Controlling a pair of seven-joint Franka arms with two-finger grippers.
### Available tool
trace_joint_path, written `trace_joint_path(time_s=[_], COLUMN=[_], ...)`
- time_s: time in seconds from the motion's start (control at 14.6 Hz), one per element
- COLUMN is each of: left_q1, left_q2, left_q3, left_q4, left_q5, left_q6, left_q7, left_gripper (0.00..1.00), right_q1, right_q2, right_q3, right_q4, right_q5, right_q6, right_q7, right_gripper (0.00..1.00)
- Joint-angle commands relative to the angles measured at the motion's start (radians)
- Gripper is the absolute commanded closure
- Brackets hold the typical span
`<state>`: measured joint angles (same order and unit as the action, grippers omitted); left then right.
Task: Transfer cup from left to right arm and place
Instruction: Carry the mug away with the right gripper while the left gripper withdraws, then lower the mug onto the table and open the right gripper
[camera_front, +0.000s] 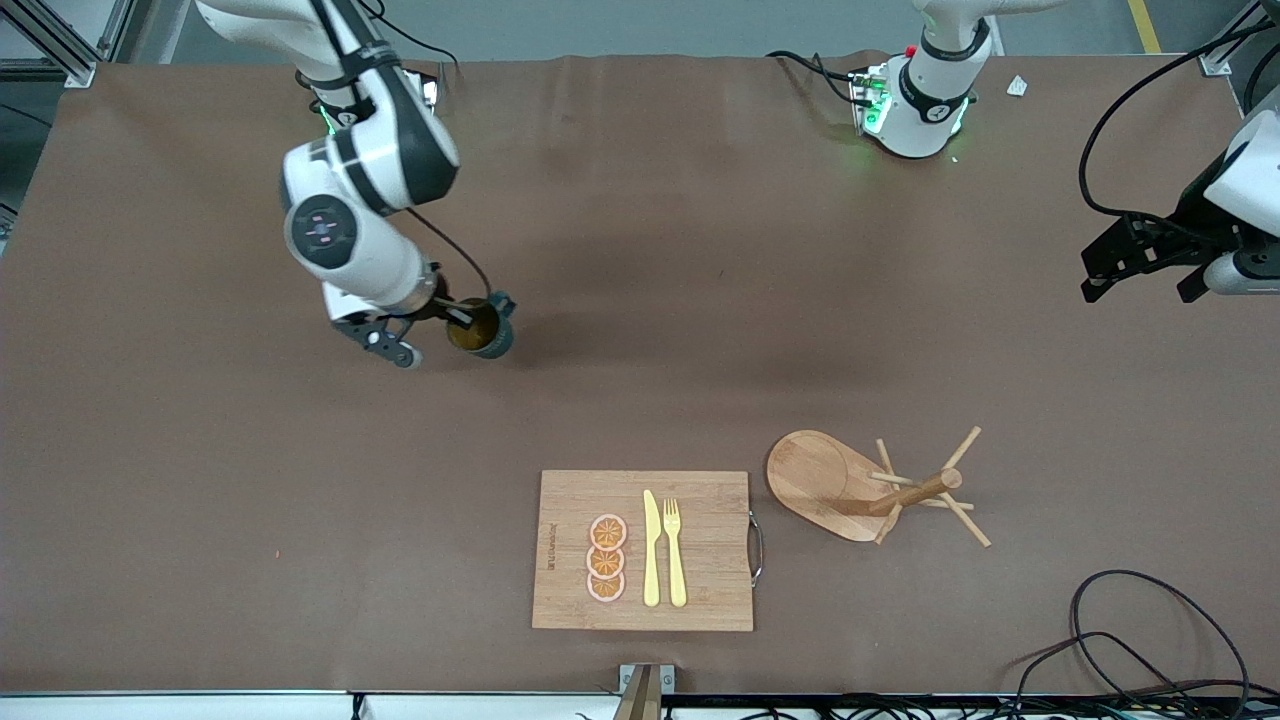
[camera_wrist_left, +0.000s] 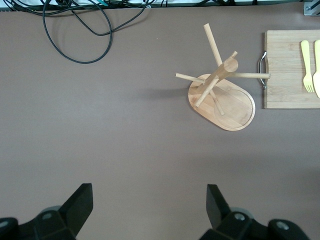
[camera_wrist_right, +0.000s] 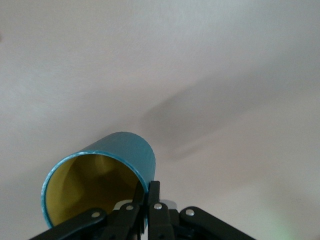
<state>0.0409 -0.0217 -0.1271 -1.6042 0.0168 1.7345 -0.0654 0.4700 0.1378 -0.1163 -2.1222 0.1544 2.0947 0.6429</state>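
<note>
The teal cup (camera_front: 482, 329) with its yellow inside hangs tilted well above the brown table, toward the right arm's end. My right gripper (camera_front: 460, 316) is shut on its rim. In the right wrist view one finger sits inside the cup (camera_wrist_right: 102, 172) and one outside, with the right gripper (camera_wrist_right: 148, 189) pinching the wall. The handle (camera_front: 503, 302) points away from the gripper. My left gripper (camera_front: 1140, 268) waits over the left arm's end of the table, open and holding nothing. The left wrist view shows only bare table between the fingers of the left gripper (camera_wrist_left: 149, 199).
A wooden peg stand (camera_front: 868, 485) stands nearer the front camera, also seen in the left wrist view as the peg stand (camera_wrist_left: 221, 92). Beside it lies a cutting board (camera_front: 700, 600) with orange slices (camera_front: 606, 558), a yellow knife (camera_front: 651, 548) and fork (camera_front: 675, 550). Black cables (camera_front: 1130, 640) coil at the near corner.
</note>
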Motion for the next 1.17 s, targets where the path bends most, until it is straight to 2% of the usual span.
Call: trace_joint_path(time_s=[0.0,0.21,0.34,0.55,0.82,1.1], left_q1=[0.001,0.004,0.002,-0.001,-0.003,-0.007], left_q2=[-0.004,-0.004,-0.004,-0.004,-0.004,-0.004], left_q3=[-0.005,-0.006,-0.006,-0.008,-0.008,-0.009], left_q4=[0.013,0.013,0.013,0.013,0.015,0.021], left_q5=[-0.015,-0.017,-0.017,-0.017,-0.015,-0.014], left_q6=[-0.023,-0.024,-0.024,-0.024,-0.024,-0.067], left_q7=[-0.007,-0.004,-0.002,-0.004,-0.004,-0.008], left_gripper=[0.00,0.00,0.00,0.00,0.00,0.00], right_q1=[-0.135,-0.282,-0.352,-0.419,-0.490,-0.499], right_q2=[-0.063,-0.055,-0.044,-0.018,0.048,0.091], right_q3=[0.014,0.014,0.014,0.014,0.015,0.015], right_q4=[-0.073,-0.070,-0.070,-0.067,-0.064,-0.065], right_q5=[-0.018,-0.070,-0.082,-0.119,-0.125,-0.125], right_q6=[0.004,0.008,0.039,0.115,0.253,0.318], right_q7=[-0.462,-0.902,-1.128,-1.447,-1.887,-2.152], right_gripper=[1.00,1.00,1.00,1.00,1.00,1.00])
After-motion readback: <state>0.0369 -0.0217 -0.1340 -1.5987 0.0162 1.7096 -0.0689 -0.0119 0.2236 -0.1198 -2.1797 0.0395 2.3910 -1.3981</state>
